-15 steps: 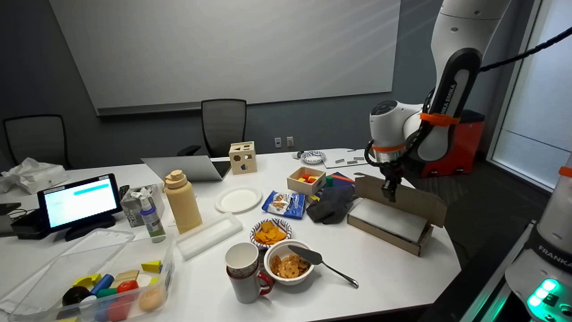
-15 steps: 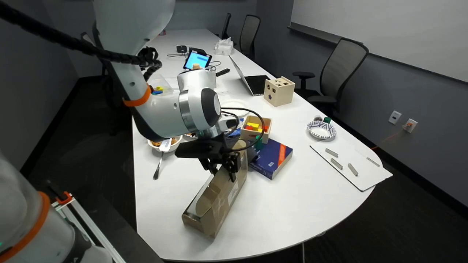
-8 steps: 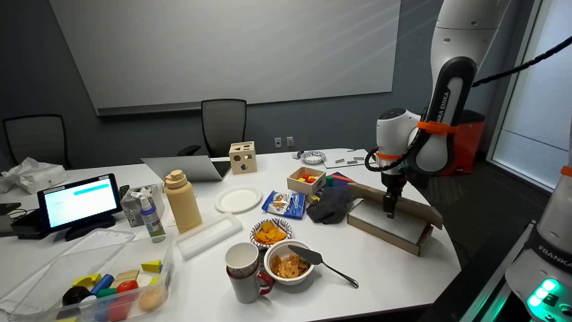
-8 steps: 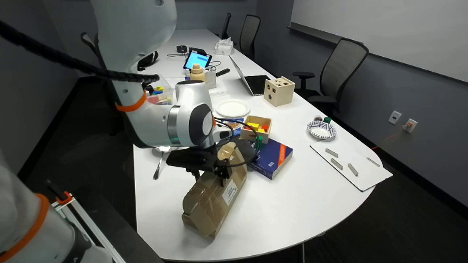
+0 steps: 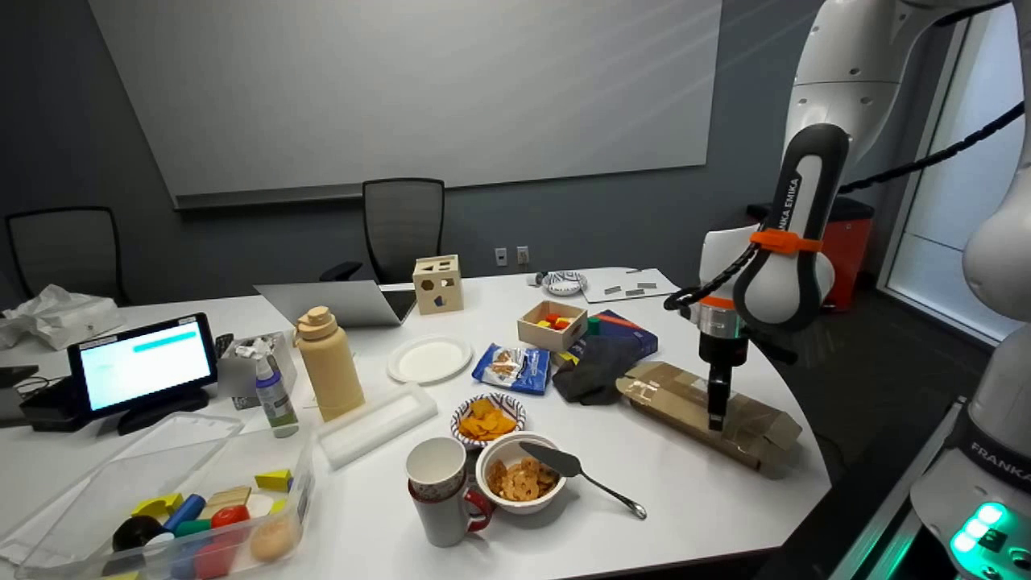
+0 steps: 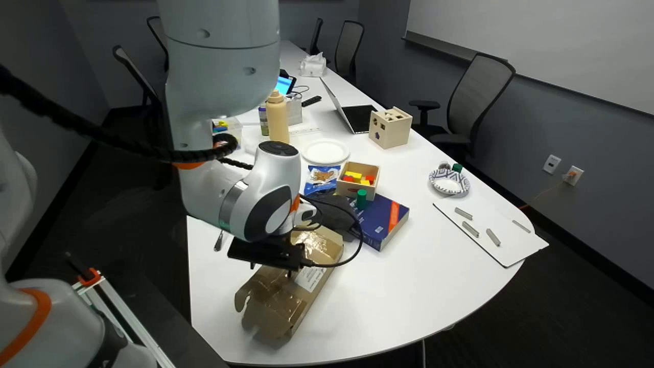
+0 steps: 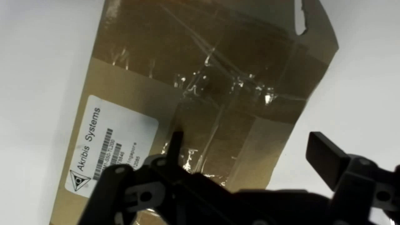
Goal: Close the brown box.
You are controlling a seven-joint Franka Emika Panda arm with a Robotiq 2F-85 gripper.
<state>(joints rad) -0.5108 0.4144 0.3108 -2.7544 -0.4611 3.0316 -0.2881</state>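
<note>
Brown cardboard box (image 5: 681, 400) sits on the white table (image 6: 409, 286), right under the gripper (image 7: 247, 134). Lid (image 7: 203, 78) is folded down over the box top, seen in both exterior views, tape-covered, with a white Akribis Systems label (image 7: 114, 143). A corner tab (image 7: 318, 34) with a slot juts out past the box's edge.

Tool is released: jaws spread wide. One finger (image 7: 174, 150) is over the box lid, the opposite finger (image 7: 326, 161) stands out past the box's long edge, above bare table. Can't tell if the first fingertip actually touches the box; too dark and blurred there.

Around the box: dark grey cloth (image 5: 596, 370) just beside one end, navy book (image 6: 380, 225) with an orange stripe near that same end. Wooden tray (image 5: 538, 335) of coloured blocks (image 5: 556, 322) is further from the box than the cloth, blue snack bag (image 5: 513, 369) likewise.

Well clear of the box on the table: white bowl (image 5: 527, 509) of cookies (image 5: 523, 481) with a cake server (image 5: 556, 459) laid across its rim, patterned bowl (image 5: 463, 435) of orange chips (image 5: 486, 420), grey mug (image 5: 447, 519) with a red handle and a patterned cup (image 5: 435, 471) stacked on it. Paper plate (image 5: 429, 360), beige bottle (image 5: 329, 370) and wooden shape-sorter cube (image 5: 439, 286) are further from the box. Franka arm (image 5: 797, 185) reaches down over the box
</note>
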